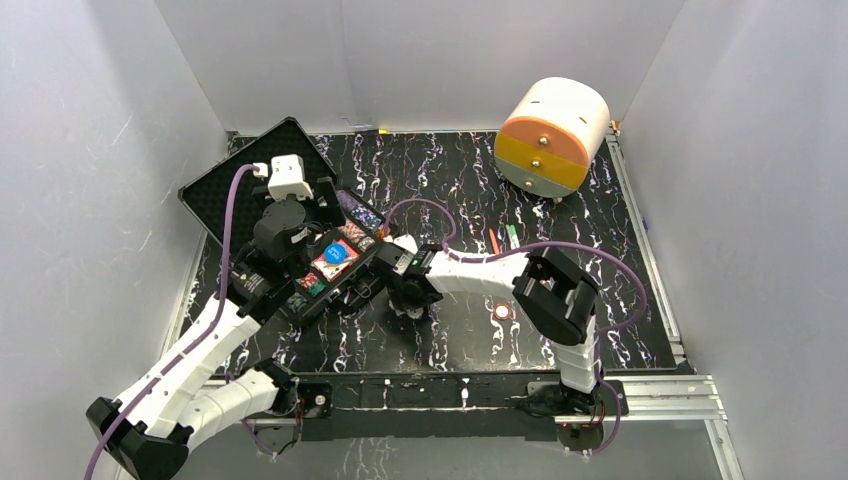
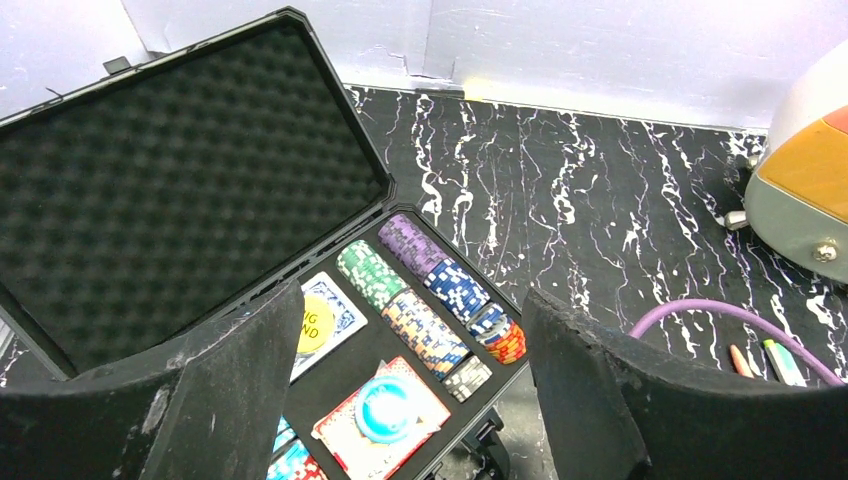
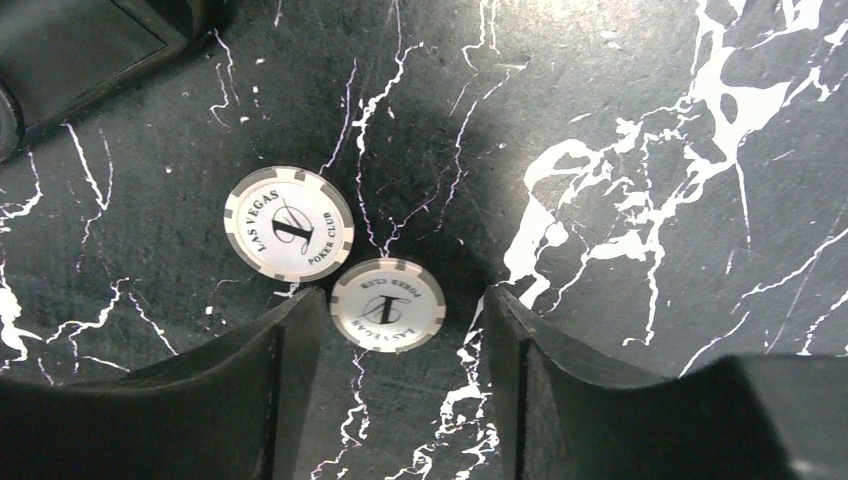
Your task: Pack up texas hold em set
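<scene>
L grip [image 2: 414, 305]: wide open, empty, above open case [image 2: 180, 170]
R grip [image 3: 395, 298]: part open, astride grey chip [image 3: 388, 305] on table [image 3: 650, 300], not clamped
2nd chip [image 3: 289, 223]: just beside it

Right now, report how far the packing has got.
Done: chip rows and cards sit in the open case. In hand: the right jaws straddle one white chip on the table, not yet gripping. Left: that chip, its neighbour, another loose one, then shutting the case.
</scene>
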You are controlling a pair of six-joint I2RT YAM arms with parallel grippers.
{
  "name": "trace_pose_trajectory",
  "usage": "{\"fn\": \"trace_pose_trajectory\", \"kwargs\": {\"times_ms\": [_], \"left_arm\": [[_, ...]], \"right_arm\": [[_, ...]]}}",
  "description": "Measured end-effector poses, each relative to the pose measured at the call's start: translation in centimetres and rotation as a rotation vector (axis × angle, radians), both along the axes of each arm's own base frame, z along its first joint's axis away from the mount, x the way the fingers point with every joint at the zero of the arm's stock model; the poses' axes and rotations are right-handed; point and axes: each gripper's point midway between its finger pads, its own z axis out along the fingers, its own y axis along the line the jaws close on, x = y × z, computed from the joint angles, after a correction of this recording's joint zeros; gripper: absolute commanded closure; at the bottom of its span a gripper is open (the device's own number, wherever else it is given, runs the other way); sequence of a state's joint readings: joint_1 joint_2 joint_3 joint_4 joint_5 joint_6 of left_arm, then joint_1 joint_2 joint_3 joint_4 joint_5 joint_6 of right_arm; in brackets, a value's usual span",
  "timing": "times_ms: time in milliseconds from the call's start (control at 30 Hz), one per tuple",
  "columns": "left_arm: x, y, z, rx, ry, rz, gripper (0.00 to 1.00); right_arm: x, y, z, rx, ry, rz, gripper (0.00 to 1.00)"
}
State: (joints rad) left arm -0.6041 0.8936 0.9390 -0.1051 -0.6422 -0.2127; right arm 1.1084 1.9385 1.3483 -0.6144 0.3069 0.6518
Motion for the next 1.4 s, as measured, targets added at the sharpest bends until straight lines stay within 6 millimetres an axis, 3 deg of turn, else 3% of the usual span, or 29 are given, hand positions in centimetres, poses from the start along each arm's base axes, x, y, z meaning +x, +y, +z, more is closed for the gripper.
{"fn": "trace_pose_trajectory", "kwargs": {"times_ms": [267,700,1133,1300,1400], "left_arm": [[0.0,0.2,0.0,0.005,-0.001,0.011,0.20],[0.0,0.3,0.0,0.010,0.000,0.012,0.19],[0.0,0.3,-0.2,0.019,0.006,0.013,0.18],[0.0,0.4,-0.2,0.020,0.006,0.018,0.18],[0.0,0.5,-0.2,0.023,0.006,0.022,0.18]], "right_arm": [[-0.4,0.5,-0.2,0.008,0.027,0.021,0.51],[-0.6,0.8,-0.1,0.029,0.047,0.011,0.38],[-1.3,0.2,-0.3,-0.002,0.082,0.052,0.42],[-1.3,0.0,-0.4,-0.029,0.089,0.076,0.52],[-1.3,0.0,-0.4,-0.031,0.092,0.077,0.52]]}}
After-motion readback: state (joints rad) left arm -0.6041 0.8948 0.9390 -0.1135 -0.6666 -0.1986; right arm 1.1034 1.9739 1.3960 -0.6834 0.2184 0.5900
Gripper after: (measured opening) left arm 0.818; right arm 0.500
